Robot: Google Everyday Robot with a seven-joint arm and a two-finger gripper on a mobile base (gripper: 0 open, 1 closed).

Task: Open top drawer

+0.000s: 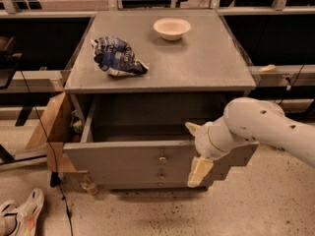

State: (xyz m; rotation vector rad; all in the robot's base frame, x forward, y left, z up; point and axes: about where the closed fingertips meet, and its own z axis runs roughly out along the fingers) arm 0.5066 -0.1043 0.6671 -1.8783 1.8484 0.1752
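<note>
The top drawer (123, 156) stands pulled well out from the cabinet (162, 77) front, its grey box open to view. My gripper (196, 149) sits on the drawer's front panel toward the cabinet's right side. Its fingers (200, 171) are spread, one hooked over the rim and one down the outer face.

I see three risks. An off-centre pull could skew the drawer and jam it. Pulling further could drag it off its runners. Backing away with that inner finger hooked could yank the panel and shake the bowl (172, 28) on the cabinet top.
</note>
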